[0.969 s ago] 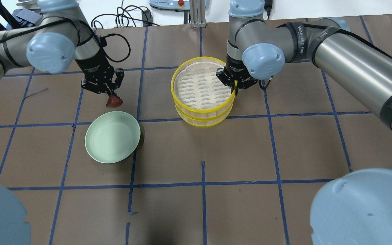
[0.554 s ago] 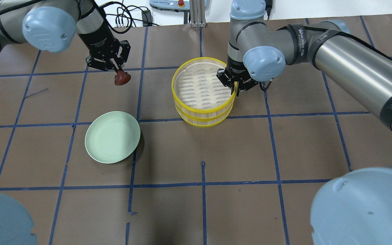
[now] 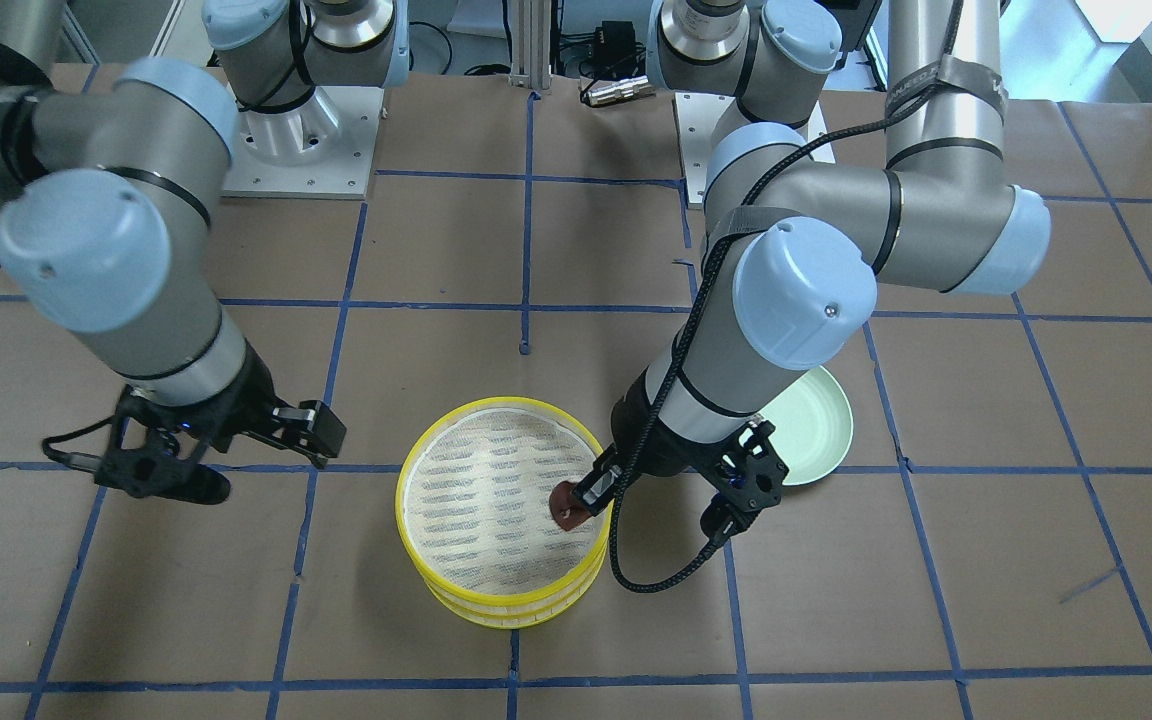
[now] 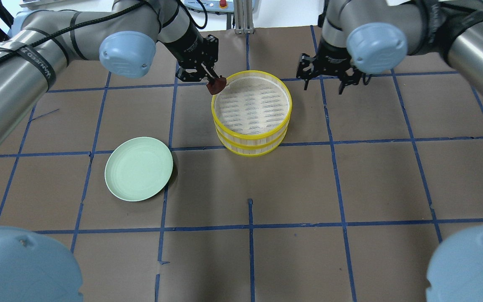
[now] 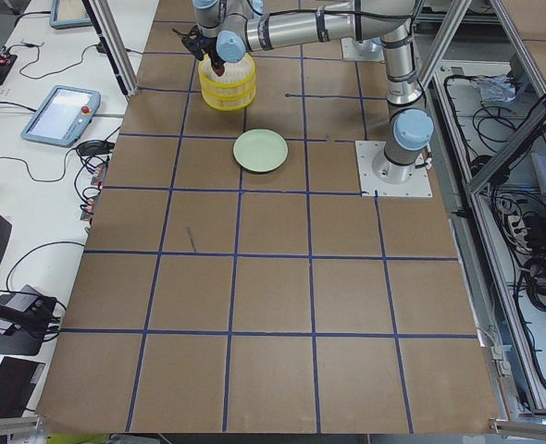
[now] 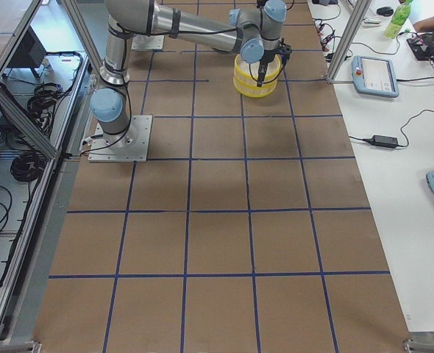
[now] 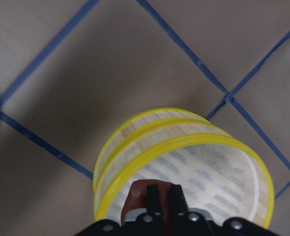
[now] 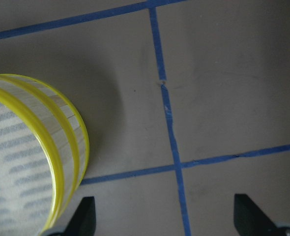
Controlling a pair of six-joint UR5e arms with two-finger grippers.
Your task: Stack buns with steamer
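1x blocky reddish-brown bun (image 4: 216, 87) pinched in left gripper (image 4: 212, 81), at rim of round two-tier yellow-banded woven steamer (image 4: 250, 141).
1x smooth pale green plate (image 4: 138, 169); right gripper (image 4: 324, 87) spread wide.

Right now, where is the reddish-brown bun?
In the overhead view, the reddish-brown bun is pinched in the left gripper, at the far-left rim of the yellow steamer, well away from the green plate.

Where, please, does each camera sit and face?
Front-facing: across the table, facing the robot; left arm, right arm, steamer.
Overhead: behind the robot, looking down; both arms, plate.
Exterior left: table's end; left arm nearer.
Exterior right: opposite end; right arm nearer.
Left wrist: down past left fingers holding reddish-brown bun.
Right wrist: down; right fingers open beside steamer.
All share the steamer.
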